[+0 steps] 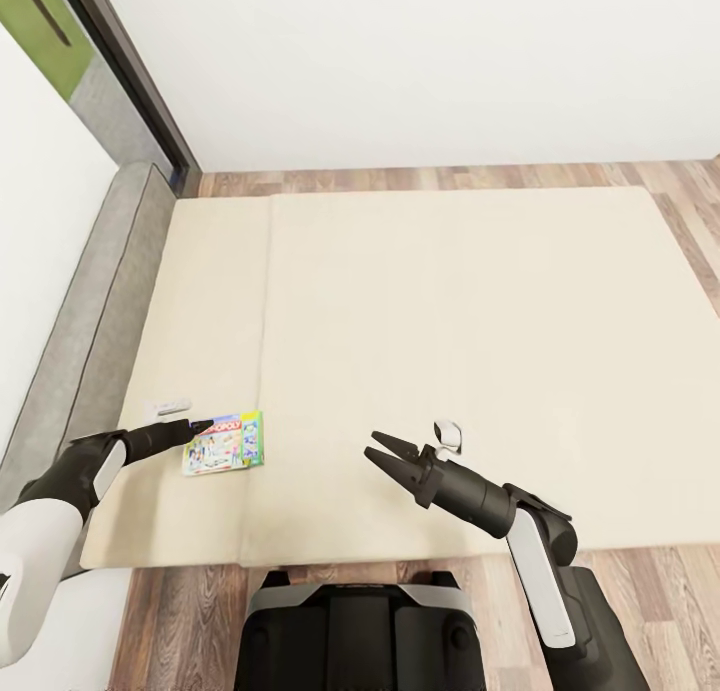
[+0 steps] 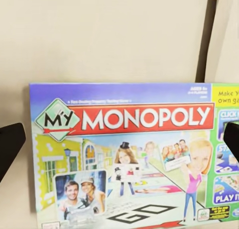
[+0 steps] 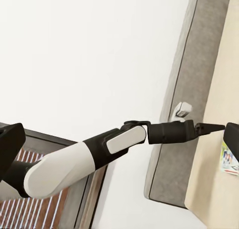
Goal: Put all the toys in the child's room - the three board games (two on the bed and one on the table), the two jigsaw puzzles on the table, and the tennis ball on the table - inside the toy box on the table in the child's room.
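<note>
Head view first: we see the bed [image 1: 450, 351] spread across the frame, and one board game [image 1: 224, 443], white and green with a red logo, lies flat near its front edge at about eight o'clock. Our left gripper [image 1: 196, 428] reaches in from eight o'clock with its tip at the box's near corner; from here we cannot tell how wide its fingers stand. Our right gripper [image 1: 380, 448] hovers over bare mattress at about six o'clock, fingers spread and holding nothing. Left wrist view next: the board game [image 2: 124, 154] sits straight ahead on the cream cover, its cover art facing us, and the two dark fingertips [image 2: 10, 149] stand wide apart, the left one beside the box's left edge and the right one over its cover, not touching. Right wrist view last: the left arm [image 3: 99, 154] stretches toward the box, with the grey frame [image 3: 194, 89] behind it. We judge this the approach to picking up a bed game; next the fingers must drop onto an edge and close.
</note>
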